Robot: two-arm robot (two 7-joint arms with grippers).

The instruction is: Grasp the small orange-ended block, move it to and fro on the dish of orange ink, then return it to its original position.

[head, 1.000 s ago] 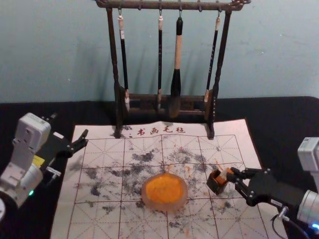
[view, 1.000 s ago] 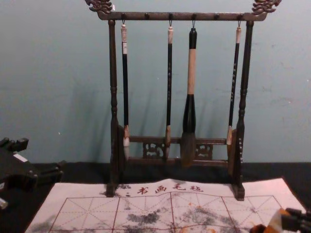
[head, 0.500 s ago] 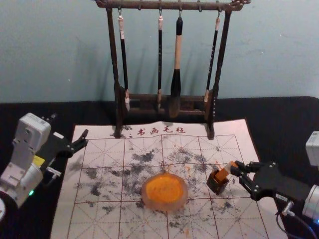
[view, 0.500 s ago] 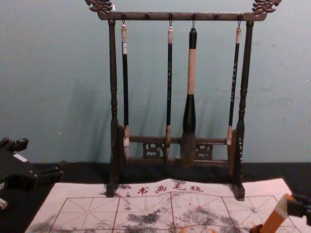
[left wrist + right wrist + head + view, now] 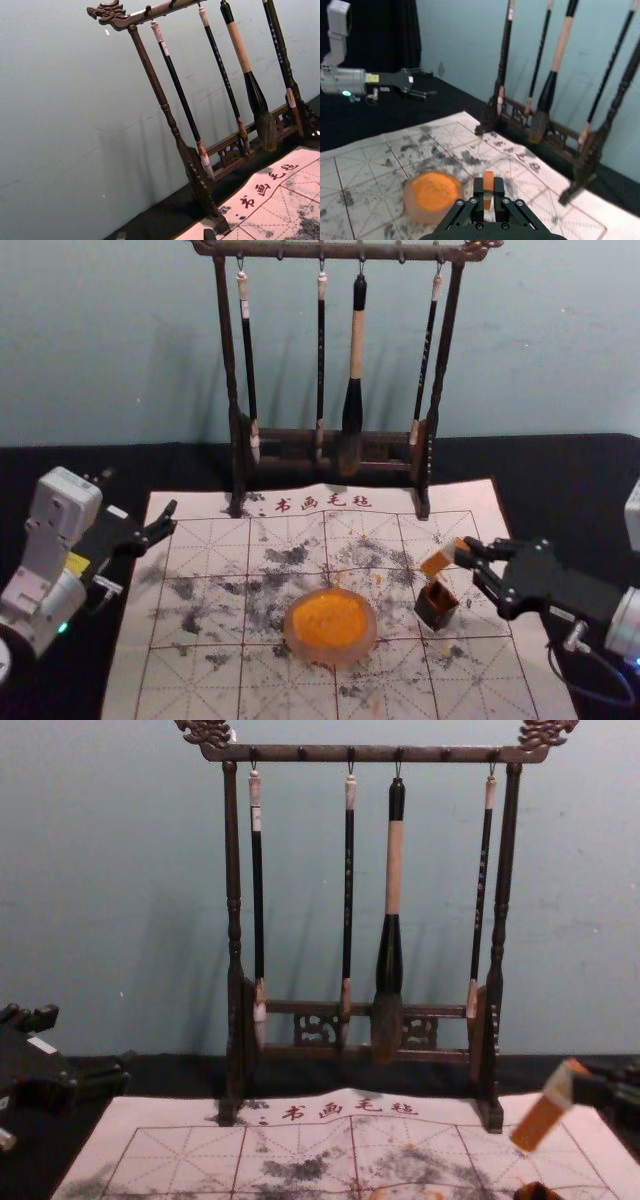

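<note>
My right gripper (image 5: 469, 554) is shut on the orange-ended block (image 5: 437, 561), which hangs tilted just above the small dark box (image 5: 436, 606). In the right wrist view the block (image 5: 488, 181) stands between the fingertips of my right gripper (image 5: 488, 192). The chest view has the block (image 5: 541, 1122) slanting down to the left, clear of the box (image 5: 538, 1191). The dish of orange ink (image 5: 330, 626) rests on the mat left of the box. Parked at the left, my left gripper (image 5: 172, 519) is open; its tips (image 5: 165, 235) are apart in the left wrist view.
A wooden rack (image 5: 234, 370) with several hanging brushes stands at the mat's back edge. The ink-stained mat (image 5: 200, 660) lies under the dish and box, on a black table (image 5: 570, 480), with a wall behind.
The right gripper has risen and drawn the block up out of the dark box, tilting it. The left arm, dish and box have stayed in place.
</note>
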